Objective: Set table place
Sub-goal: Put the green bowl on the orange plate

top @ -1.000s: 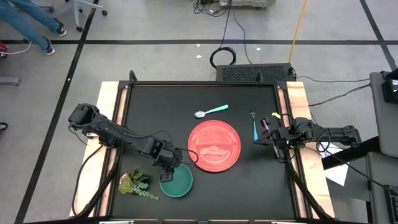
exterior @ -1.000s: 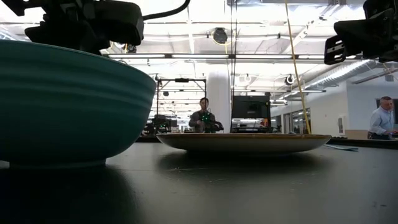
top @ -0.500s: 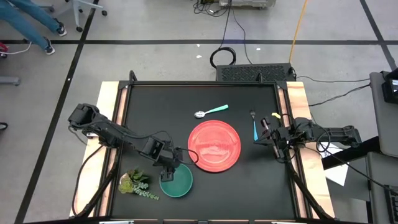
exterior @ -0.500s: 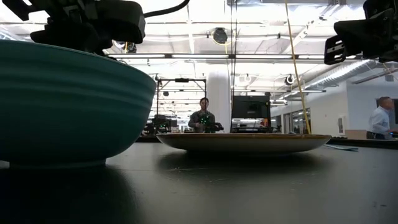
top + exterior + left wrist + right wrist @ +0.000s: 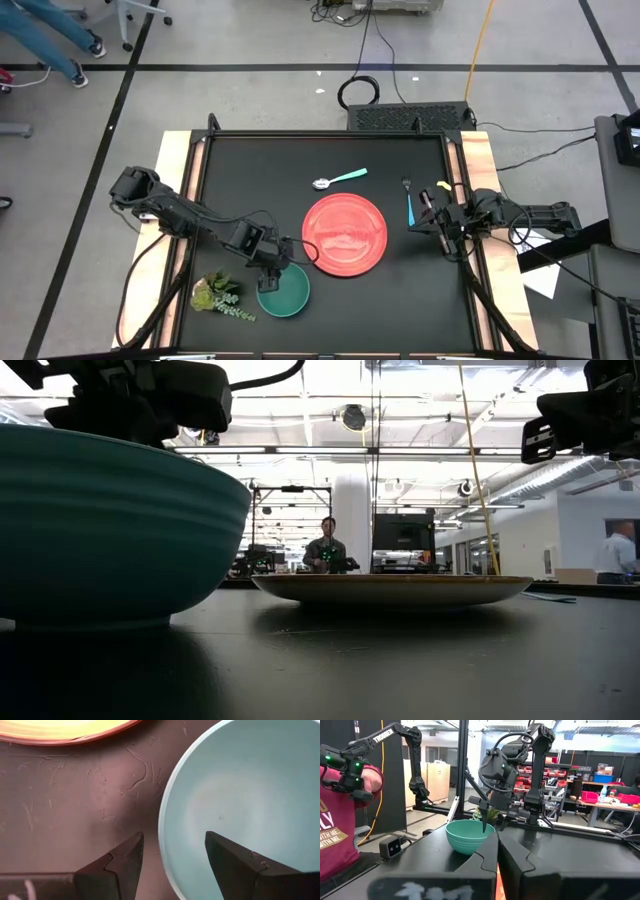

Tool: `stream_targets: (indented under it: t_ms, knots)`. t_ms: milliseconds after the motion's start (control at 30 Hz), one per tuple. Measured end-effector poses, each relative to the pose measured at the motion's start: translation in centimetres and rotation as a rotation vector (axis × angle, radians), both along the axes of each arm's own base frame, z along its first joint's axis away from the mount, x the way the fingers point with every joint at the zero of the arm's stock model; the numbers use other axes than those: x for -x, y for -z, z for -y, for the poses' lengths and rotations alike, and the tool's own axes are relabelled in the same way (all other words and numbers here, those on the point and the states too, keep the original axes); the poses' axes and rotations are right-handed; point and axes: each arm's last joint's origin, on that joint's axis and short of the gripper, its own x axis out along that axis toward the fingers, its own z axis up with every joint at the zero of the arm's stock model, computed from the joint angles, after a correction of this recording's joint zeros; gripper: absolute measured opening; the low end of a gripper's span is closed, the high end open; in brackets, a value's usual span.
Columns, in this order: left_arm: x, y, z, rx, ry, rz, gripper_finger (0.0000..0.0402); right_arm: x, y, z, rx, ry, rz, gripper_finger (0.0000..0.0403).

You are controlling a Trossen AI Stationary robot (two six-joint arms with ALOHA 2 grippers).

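Bowl [image 5: 284,292]: near table [image 5: 230,170] front, just left of plate [image 5: 344,234]. Left gripper [image 5: 170,855]: spread, straddling the bowl's rim from above, nothing clamped; nearer arm. Right gripper [image 5: 432,212]: closed, empty, beside fork [image 5: 409,203].

A: Is anything showing readable lettering?
B: "TRIOSSEN"-like white lettering is running along a far robot arm [image 5: 387,735] behind the bowl [image 5: 469,835]; partial white words are showing on a person's maroon shirt [image 5: 337,827].

Robotics lab — robot arms [image 5: 515,755], parts shelves [image 5: 570,775], workbenches [image 5: 612,805].
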Motion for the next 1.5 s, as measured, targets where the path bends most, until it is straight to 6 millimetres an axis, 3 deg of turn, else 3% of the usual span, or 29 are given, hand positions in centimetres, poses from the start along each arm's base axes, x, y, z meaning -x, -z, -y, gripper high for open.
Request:
stream_targets:
  t_ms: [867,1500]
  knots:
    - [0.24,0.42,-0.25,-0.055,-0.014,-0.003,0.0215,0.00,0.01,0.00,0.000,0.000,0.000,0.0000]
    - [0.11,0.36,-0.18,-0.055,0.029,0.016,0.0010,0.00,0.00,0.00,0.000,0.000,0.000,0.0000]
